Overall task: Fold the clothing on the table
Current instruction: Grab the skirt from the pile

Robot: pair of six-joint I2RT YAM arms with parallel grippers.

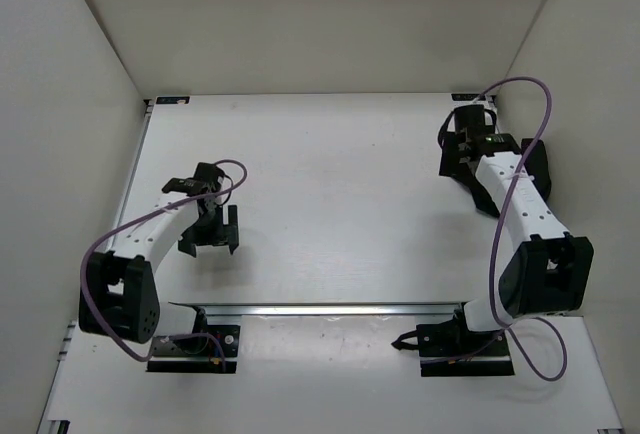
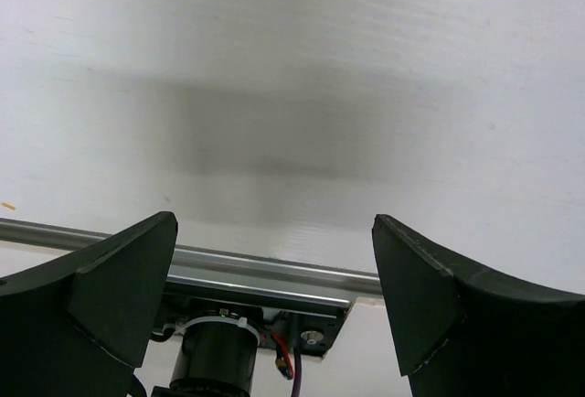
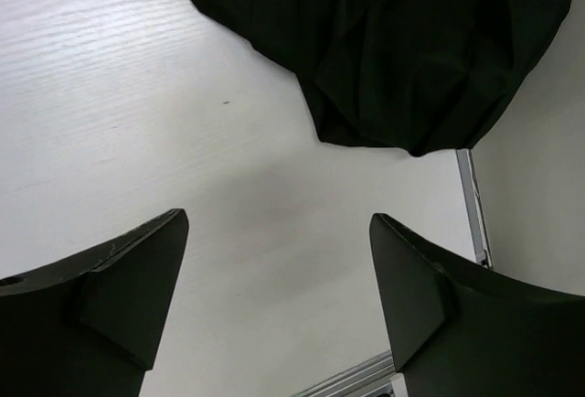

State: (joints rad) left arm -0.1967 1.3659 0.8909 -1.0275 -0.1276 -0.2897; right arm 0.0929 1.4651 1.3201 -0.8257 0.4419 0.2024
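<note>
In the surface's (image 1: 330, 204) far right corner, I see the clothing (image 3: 402, 40) bunched just ahead of my right hand (image 3: 279, 223), spread wide and empty; my left hand (image 2: 274, 223) gapes wide too.

The crumpled black soft fabric garment (image 3: 402, 40) runs off the right wrist view's top edge, its outline incomplete. From above, the white right arm (image 1: 515, 204) hides most of it; its folds are indistinguishable there.

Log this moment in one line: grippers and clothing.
left gripper: open, empty | right gripper: open, empty | clothing: bunched, ungripped, on table
</note>
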